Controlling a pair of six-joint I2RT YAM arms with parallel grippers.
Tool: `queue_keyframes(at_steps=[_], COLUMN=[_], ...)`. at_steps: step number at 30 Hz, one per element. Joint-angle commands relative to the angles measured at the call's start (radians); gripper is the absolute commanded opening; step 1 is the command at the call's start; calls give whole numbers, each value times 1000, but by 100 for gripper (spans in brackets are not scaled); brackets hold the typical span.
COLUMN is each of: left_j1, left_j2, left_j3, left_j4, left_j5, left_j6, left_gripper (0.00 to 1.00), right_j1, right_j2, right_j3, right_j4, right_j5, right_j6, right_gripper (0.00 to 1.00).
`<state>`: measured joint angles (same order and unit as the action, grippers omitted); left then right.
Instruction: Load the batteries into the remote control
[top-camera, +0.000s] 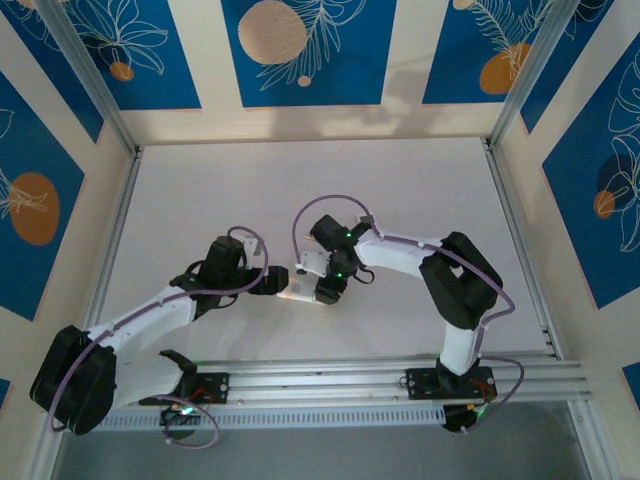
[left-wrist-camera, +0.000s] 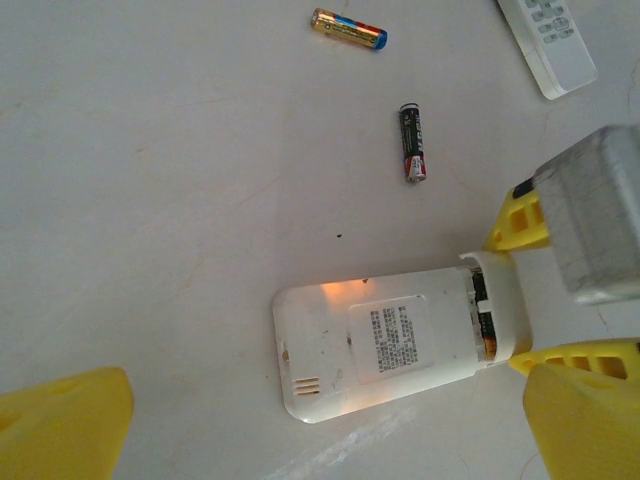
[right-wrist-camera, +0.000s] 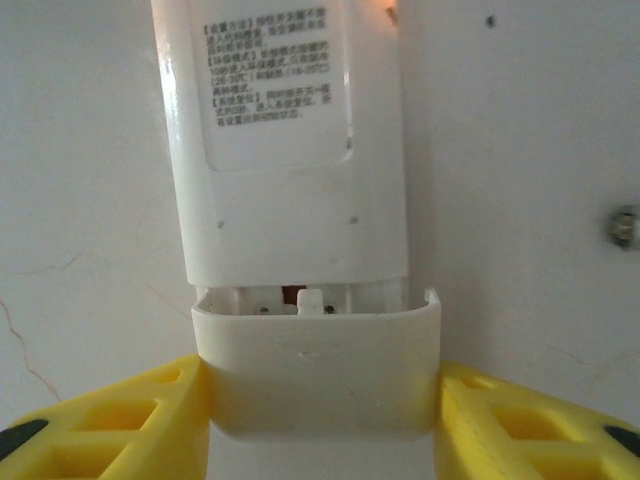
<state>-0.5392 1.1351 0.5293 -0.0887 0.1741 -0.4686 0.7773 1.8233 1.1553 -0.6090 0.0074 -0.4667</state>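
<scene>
Yellow fingers (right-wrist-camera: 130, 420) of your right gripper (right-wrist-camera: 320, 400) are opening around the battery cover (right-wrist-camera: 318, 345), which sits partly slid at the end of the remote (right-wrist-camera: 285, 150); a cell seems to show in the gap. Your left gripper (top-camera: 271, 280) hangs wide open over the remote. Beyond the remote lie a black battery (left-wrist-camera: 413, 143) and a gold battery (left-wrist-camera: 348, 28), both loose, so loading looks unfinished.

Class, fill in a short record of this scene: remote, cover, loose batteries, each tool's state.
remote: white, label side up on the table
battery cover: slid partly off the end
right tool: opening around the battery cover
left tool: open, holding nothing
gold battery: loose, apart from the remote
black battery: loose, nearer the remote
second remote: buttons up, partly in frame
</scene>
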Motion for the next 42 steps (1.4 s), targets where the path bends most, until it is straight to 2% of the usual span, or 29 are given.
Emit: queue_keyframes(at_steps=[1, 11, 17, 22, 25, 27, 30, 33, 36, 42], left_j1=[0, -1, 0, 0, -1, -1, -1, -1, 0, 0], left_j2=[-9, -9, -4, 9, 17, 28, 59, 92, 102, 101], left_j3=[-6, -6, -6, 0, 6, 11, 18, 30, 31, 28], left_j4=[15, 12, 15, 20, 18, 22, 29, 35, 41, 39], left_j5=[-8, -11, -10, -1, 5, 5, 12, 31, 40, 39], left_j6=[12, 12, 12, 5, -5, -13, -24, -31, -34, -37], left_gripper=[100, 100, 100, 100, 100, 100, 100, 100, 100, 100], right_j1=[15, 19, 17, -12, -57, -92, -106, -82, -64, -59], right_j2=[22, 41, -5, -86, -148, -165, -194, -259, -278, -256], right_j3=[-9, 7, 11, -9, -60, -78, -139, -264, -299, -302], right_j4=[-29, -28, -3, 33, 96, 98, 85, 214, 250, 265], right_j5=[-29, 26, 5, -37, 21, 75, 71, 0, -31, -50], right_j6=[17, 69, 105, 194, 396, 680, 1066, 1267, 1331, 1338], right_gripper=[54, 63, 72, 74, 74, 72, 68, 68, 67, 62])
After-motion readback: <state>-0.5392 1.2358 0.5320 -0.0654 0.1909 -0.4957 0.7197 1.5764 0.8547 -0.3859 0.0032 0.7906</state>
